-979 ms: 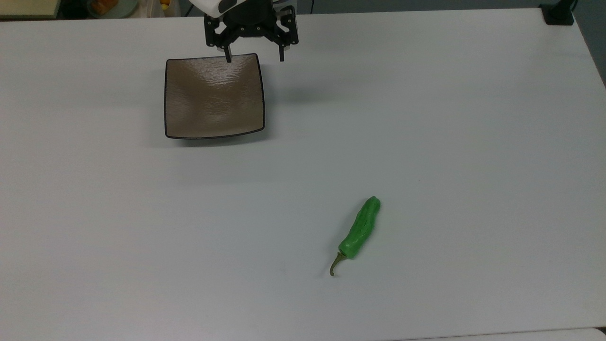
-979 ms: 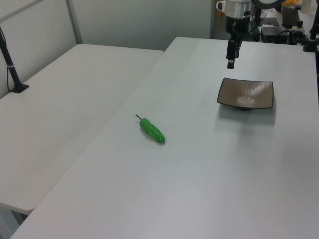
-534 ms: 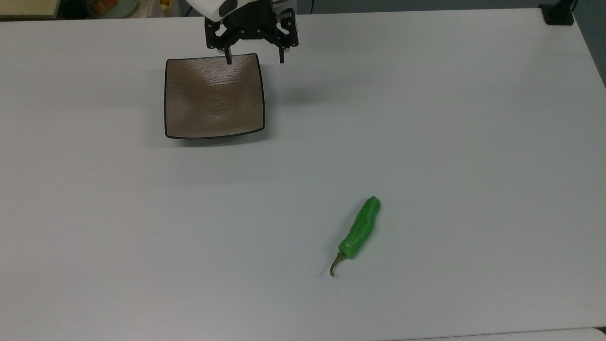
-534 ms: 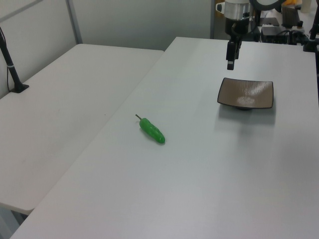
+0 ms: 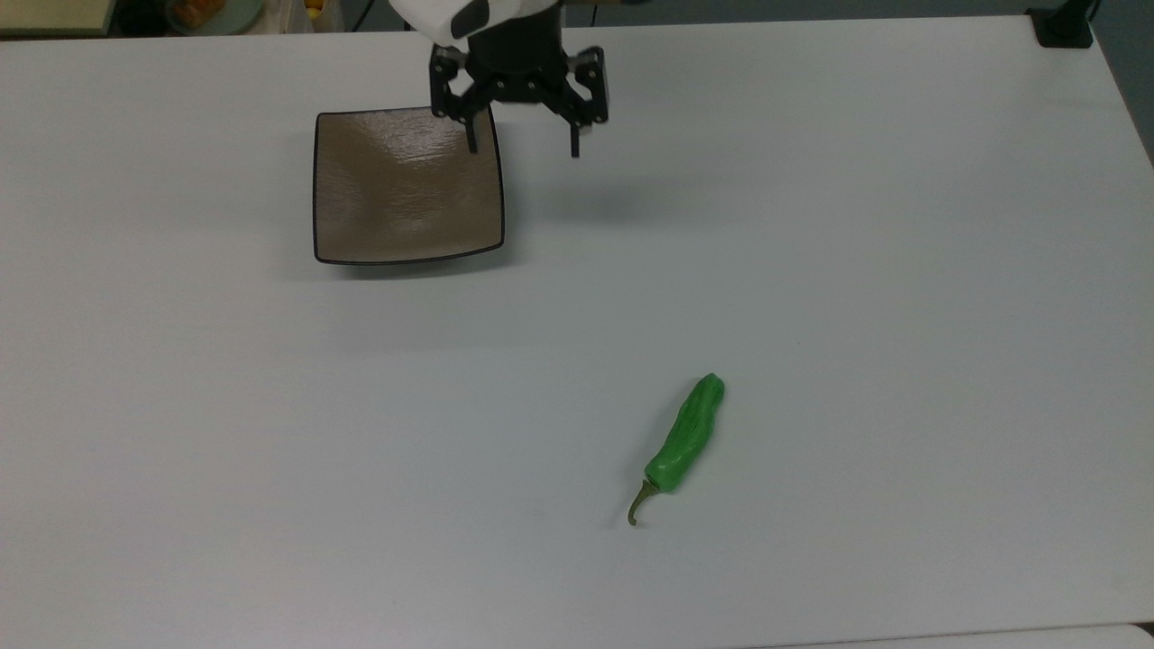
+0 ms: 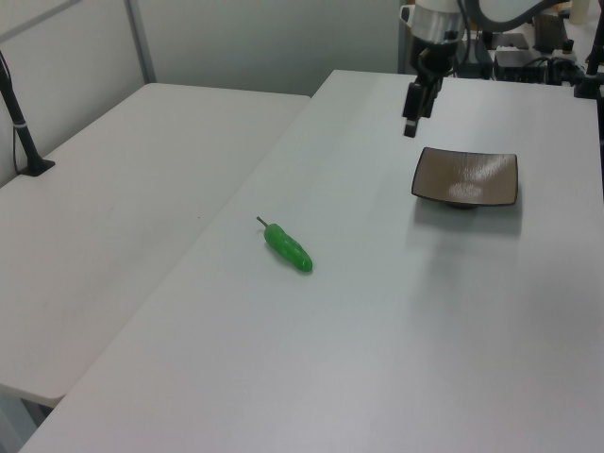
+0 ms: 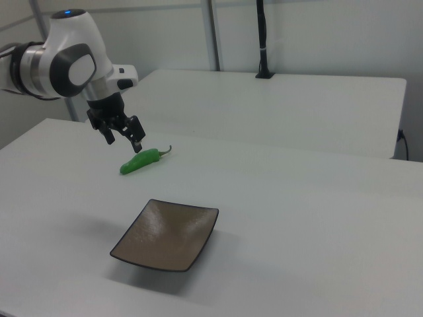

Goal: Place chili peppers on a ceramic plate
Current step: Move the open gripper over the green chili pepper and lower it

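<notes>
A bright green chili pepper [image 5: 687, 435] with a curved brown stem lies on the white table, low and right of centre in the top view; it also shows as the pepper [image 6: 288, 247] and the pepper [image 7: 140, 160]. The square brown ceramic plate [image 5: 406, 187] sits empty at the upper left of the top view, also seen as the plate [image 6: 466, 177] and the plate [image 7: 166, 234]. My gripper [image 5: 523, 147] hangs open in the air by the plate's upper right corner, far from the pepper, holding nothing. It also appears as the gripper [image 6: 412, 125] and the gripper [image 7: 124, 142].
The white table [image 5: 811, 270] spreads wide around both things. A second white table [image 6: 113, 217] adjoins it, carrying a black post [image 6: 21, 123]. Cluttered equipment [image 6: 528, 52] stands behind the arm's base.
My gripper has moved from above the plate's far edge toward the top view's right and slightly lower, off the plate's corner. Pepper and plate have stayed put.
</notes>
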Controlling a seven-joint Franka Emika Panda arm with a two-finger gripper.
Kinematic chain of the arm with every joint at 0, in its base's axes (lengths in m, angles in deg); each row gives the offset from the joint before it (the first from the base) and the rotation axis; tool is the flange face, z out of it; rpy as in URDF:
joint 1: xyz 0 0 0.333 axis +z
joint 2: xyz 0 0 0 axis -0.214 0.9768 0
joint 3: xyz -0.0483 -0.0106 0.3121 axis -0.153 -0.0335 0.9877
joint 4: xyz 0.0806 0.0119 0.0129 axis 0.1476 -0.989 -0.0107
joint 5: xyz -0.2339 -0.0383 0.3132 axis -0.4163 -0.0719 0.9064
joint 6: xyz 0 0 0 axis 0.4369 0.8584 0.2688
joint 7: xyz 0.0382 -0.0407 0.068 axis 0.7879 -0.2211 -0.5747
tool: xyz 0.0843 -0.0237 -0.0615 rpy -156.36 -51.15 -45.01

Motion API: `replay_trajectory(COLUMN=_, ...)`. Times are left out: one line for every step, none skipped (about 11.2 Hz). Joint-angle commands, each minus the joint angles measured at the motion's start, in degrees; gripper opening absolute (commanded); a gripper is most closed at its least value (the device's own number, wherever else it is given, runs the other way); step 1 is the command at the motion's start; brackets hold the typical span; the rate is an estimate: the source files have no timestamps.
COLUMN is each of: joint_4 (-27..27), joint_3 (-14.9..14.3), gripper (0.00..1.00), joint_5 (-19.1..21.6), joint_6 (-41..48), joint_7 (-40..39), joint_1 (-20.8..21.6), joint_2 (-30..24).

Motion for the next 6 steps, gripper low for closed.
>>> replay_trajectory(joint_4=3.31, joint_3=1.62, gripper=1.0, joint_5=-0.74, joint_6=-6.66, joint_7=9.05, joint_1=1.0, joint_2=5.2)
replay_trajectory(joint_4=6.82, joint_3=1.62, gripper=1.0, joint_5=-0.83, joint_6=-8.59, joint_7=12.73, joint_1=1.96, joint_2=8.44)
replay_trajectory(joint_4=10.16, joint_3=1.62, gripper=1.0, joint_5=-0.92, joint_6=-10.61, joint_7=16.59, joint_1=2.67, joint_2=11.78)
replay_trajectory(joint_4=12.11, joint_3=1.62, gripper=1.0, joint_5=-0.92, joint_6=-13.94, joint_7=18.98, joint_1=3.2, joint_2=14.42)
replay_trajectory(joint_4=13.26, joint_3=1.62, gripper=1.0, joint_5=-0.92, joint_6=-17.45, joint_7=20.66, joint_1=4.42, joint_2=16.63)
replay_trajectory(joint_4=14.4, joint_3=1.62, gripper=1.0, joint_5=-1.09, joint_6=-19.75, joint_7=22.33, joint_1=5.13, joint_2=18.56)
